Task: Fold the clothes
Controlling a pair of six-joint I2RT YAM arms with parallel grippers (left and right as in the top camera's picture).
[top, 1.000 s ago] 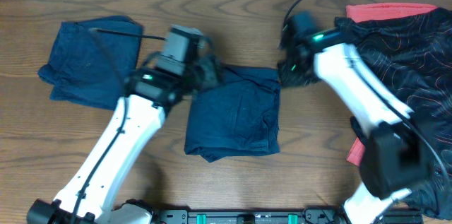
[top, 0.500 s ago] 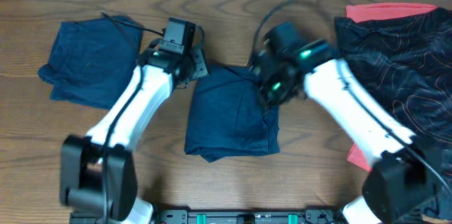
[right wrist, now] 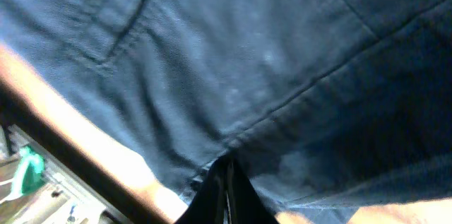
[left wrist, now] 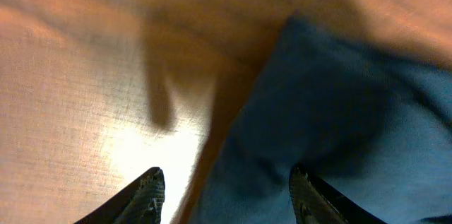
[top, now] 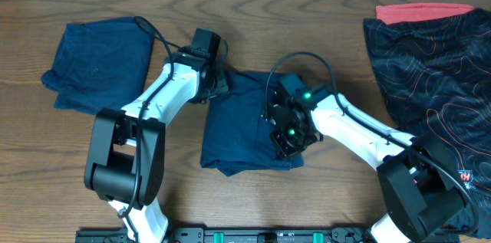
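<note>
A folded dark blue garment (top: 245, 132) lies at the table's centre. My left gripper (top: 218, 83) is open at its far left corner; in the left wrist view the jaws (left wrist: 227, 194) straddle the cloth's edge (left wrist: 339, 111), one finger over wood, one over cloth. My right gripper (top: 288, 131) is low over the garment's right side. In the right wrist view its fingers (right wrist: 226, 181) are shut together with their tips against the blue cloth (right wrist: 247, 54); I see no fold held between them.
A second folded blue garment (top: 96, 63) lies at the far left. A black patterned garment with red trim (top: 437, 67) is spread at the right edge. Bare wooden table (top: 345, 44) lies between them. The arm bases stand at the front edge.
My right arm swung from the back right down onto the centre garment's right side. My left arm shifted so its gripper sits at the garment's far left corner.
</note>
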